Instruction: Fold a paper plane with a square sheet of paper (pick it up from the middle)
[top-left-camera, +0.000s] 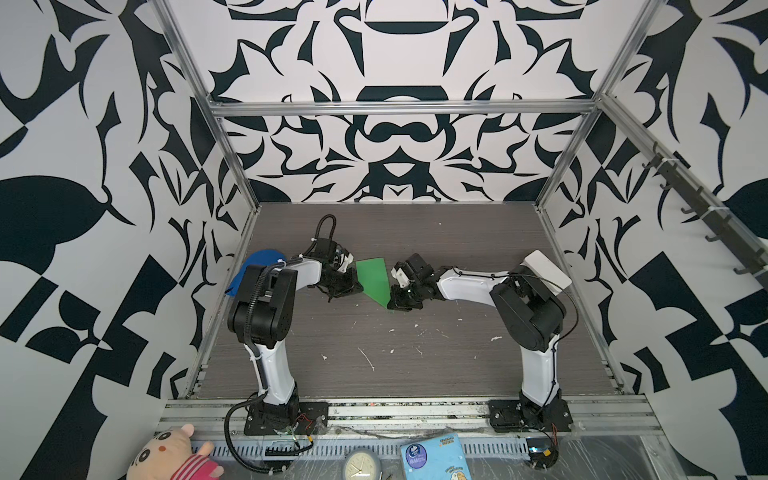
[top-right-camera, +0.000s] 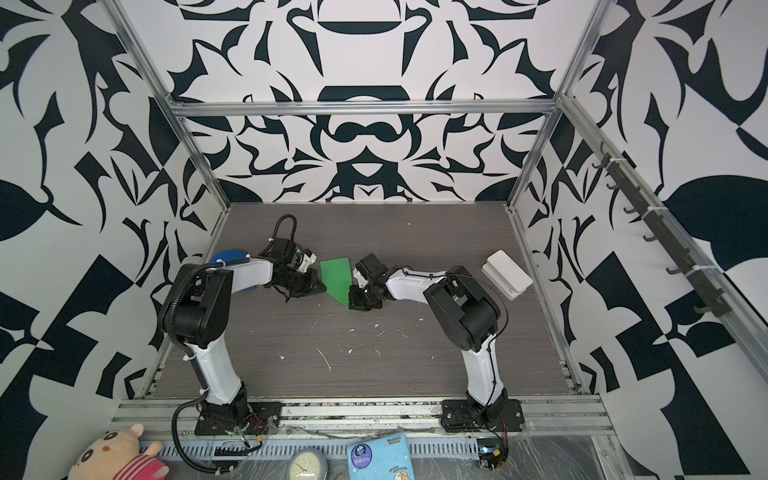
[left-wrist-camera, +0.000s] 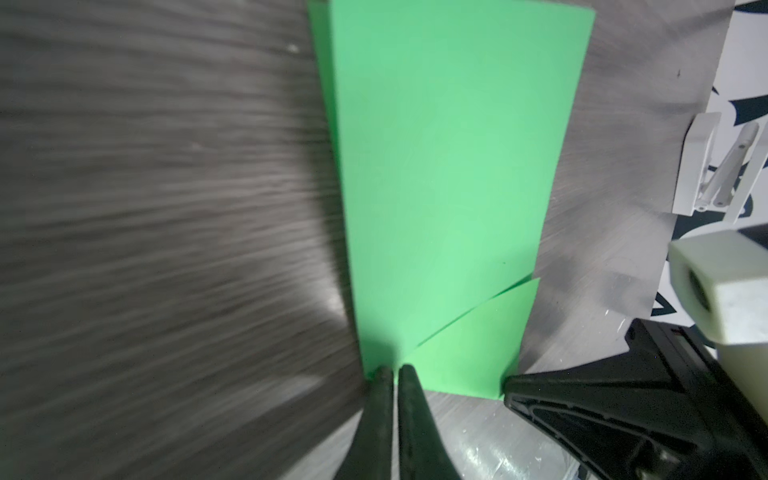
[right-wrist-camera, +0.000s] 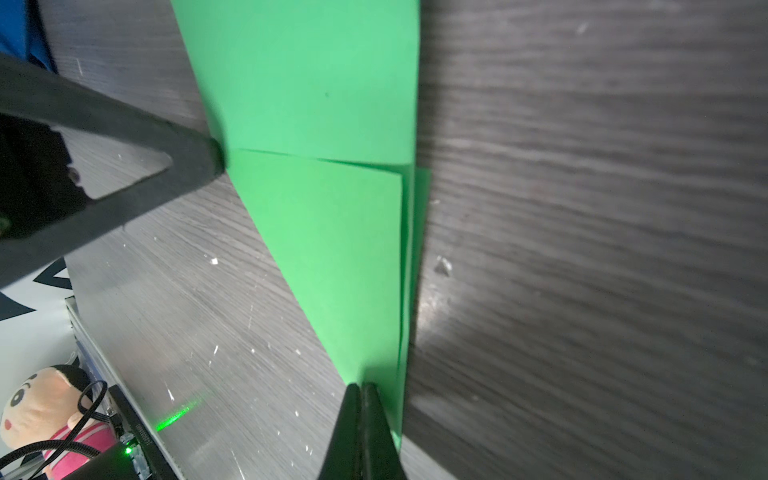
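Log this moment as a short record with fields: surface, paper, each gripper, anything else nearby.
surface: dark wood-grain table, flecked with white scraps
paper: green paper, partly folded into a tapered shape with overlapping flaps, lying on the table between the arms
left: left gripper all but closed, tips at the paper's edge
right: right gripper shut, tips at the paper's narrow end
grip: cannot tell whether either pinches the paper
nearby: blue cap, partly hidden behind the left arm, apart from the paper

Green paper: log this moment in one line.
green paper: partly folded, flat on table | left fingers: closed to a slit, at paper's edge | right fingers: shut, at narrow end
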